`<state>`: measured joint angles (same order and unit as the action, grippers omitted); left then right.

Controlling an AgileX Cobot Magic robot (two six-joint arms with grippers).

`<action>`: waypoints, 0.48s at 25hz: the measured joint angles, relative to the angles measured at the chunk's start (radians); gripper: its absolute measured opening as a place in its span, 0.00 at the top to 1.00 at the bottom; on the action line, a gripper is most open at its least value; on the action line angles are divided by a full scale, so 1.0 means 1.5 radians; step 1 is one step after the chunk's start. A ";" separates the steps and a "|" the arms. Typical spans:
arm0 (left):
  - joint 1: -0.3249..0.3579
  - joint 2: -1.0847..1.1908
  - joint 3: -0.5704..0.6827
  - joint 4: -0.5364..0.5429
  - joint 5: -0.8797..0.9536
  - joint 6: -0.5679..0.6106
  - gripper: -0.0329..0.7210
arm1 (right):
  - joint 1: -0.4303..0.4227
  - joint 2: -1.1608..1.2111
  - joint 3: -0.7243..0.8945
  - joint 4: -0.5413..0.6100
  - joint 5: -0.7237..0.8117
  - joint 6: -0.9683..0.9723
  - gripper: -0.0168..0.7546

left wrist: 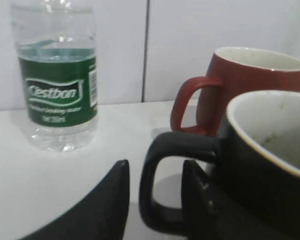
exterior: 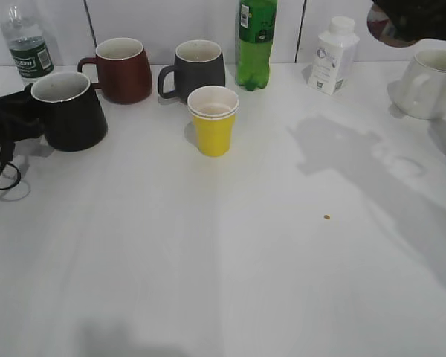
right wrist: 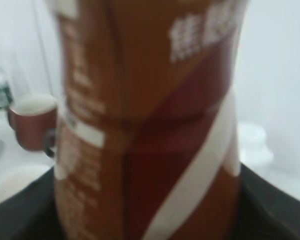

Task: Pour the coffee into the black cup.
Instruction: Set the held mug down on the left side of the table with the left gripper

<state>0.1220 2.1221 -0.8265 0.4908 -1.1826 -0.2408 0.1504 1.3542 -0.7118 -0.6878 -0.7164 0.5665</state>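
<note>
Standing on a white table (exterior: 230, 268), the black cup (exterior: 68, 110) has left fingers (left wrist: 115, 200) spread around its handle; right fingers (right wrist: 25, 215) pinch the coffee (right wrist: 145, 120).

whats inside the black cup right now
The black cup shows a white inner wall with a few small brownish specks and no visible liquid in the left wrist view. Its rim hides the bottom, so whether anything sits there cannot be told.

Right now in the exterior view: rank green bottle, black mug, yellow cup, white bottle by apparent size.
1. green bottle, tallest, though its top is cut off by the frame edge
2. black cup, widest, nearer the camera
3/4. yellow cup and white bottle: look alike; the cup is nearer, so I won't rank them.
</note>
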 joint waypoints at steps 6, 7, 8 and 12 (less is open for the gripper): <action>0.000 -0.040 0.067 -0.072 -0.007 0.000 0.59 | 0.000 0.041 0.000 0.014 0.001 -0.013 0.29; 0.000 -0.047 0.080 -0.081 -0.011 0.000 0.59 | 0.000 0.055 0.000 0.025 0.001 -0.021 0.29; 0.000 -0.052 0.090 -0.088 -0.013 0.000 0.59 | 0.000 0.070 0.000 0.038 0.002 -0.032 0.29; 0.000 -0.077 0.138 -0.094 -0.015 0.000 0.59 | 0.000 0.133 0.000 0.099 0.001 -0.098 0.29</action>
<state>0.1220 2.0065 -0.6200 0.3494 -1.2053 -0.2408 0.1504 1.5533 -0.7118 -0.5393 -0.7148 0.4196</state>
